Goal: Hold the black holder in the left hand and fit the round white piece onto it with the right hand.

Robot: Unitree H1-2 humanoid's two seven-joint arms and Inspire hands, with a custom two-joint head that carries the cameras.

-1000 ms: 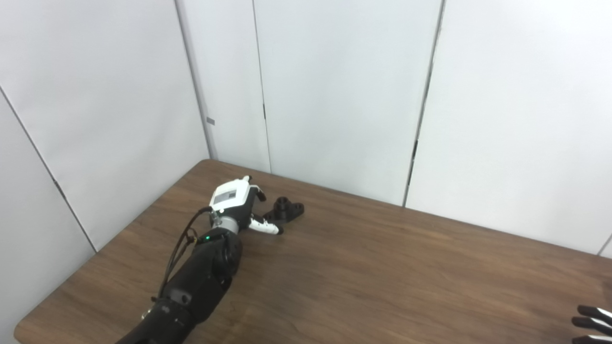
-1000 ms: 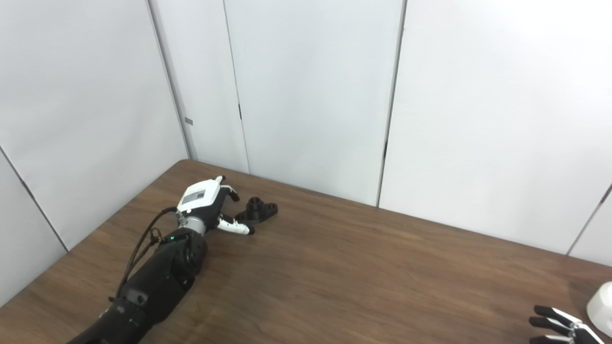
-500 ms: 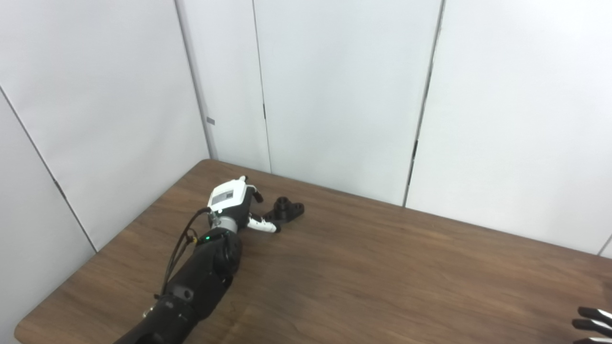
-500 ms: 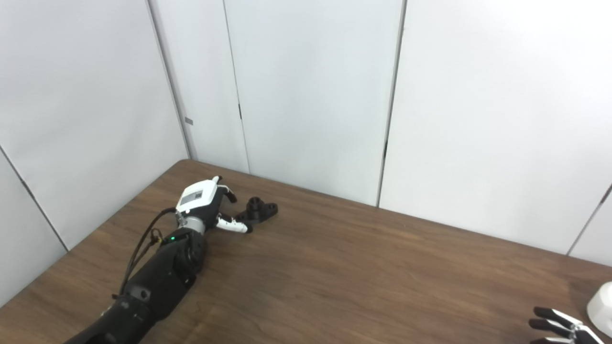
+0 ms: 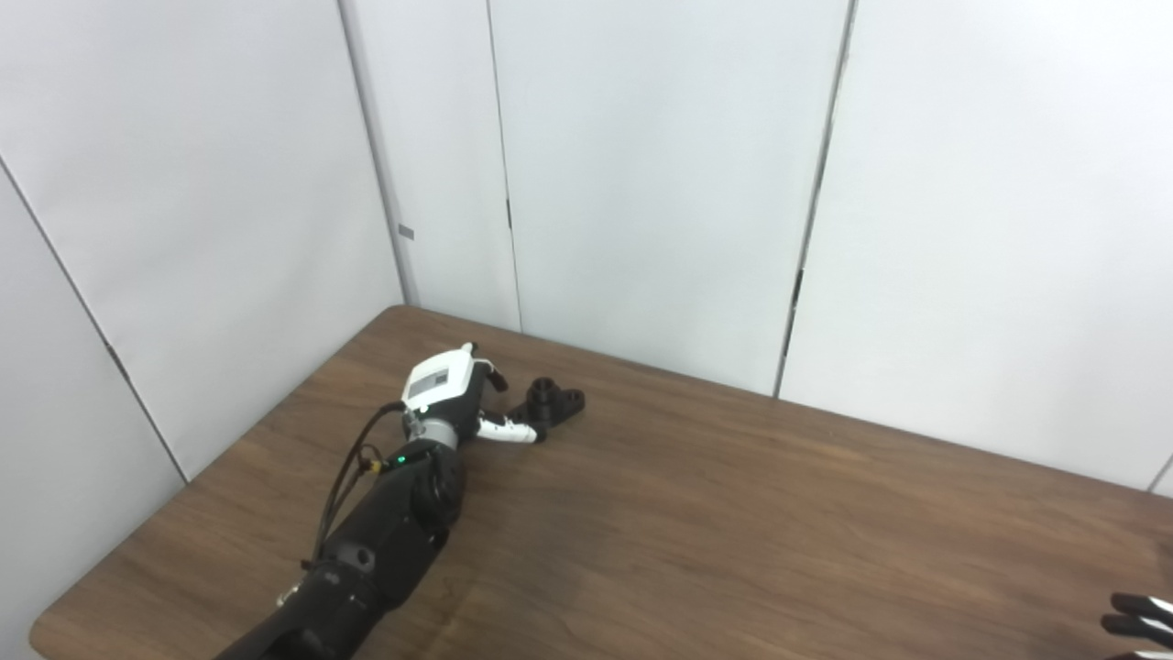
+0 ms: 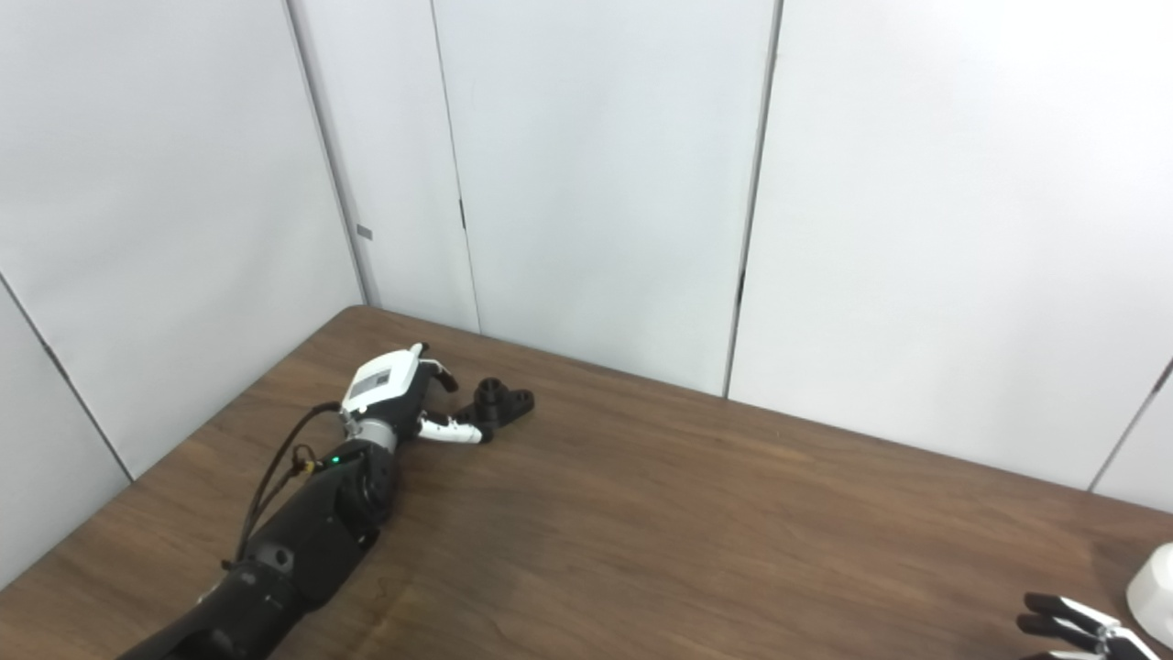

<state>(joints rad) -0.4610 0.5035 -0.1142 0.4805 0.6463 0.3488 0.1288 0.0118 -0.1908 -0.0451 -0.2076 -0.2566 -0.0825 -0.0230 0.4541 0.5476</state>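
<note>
Reach step: left hand [image 5: 454, 401], fingers spread, sits beside the holder [image 5: 550, 406] and must close on it; right hand [image 6: 1077, 623] also spread by white piece [image 6: 1155, 591].

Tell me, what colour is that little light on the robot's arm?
Green, clearest in the right eye view.

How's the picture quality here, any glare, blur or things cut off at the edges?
Left eye view: even, soft light, no glare on the table; the black holder is small and soft in detail beside the left hand. Right eye view: the right hand and the round white piece are cropped at the corner, with a faint shadow beside them.
</note>
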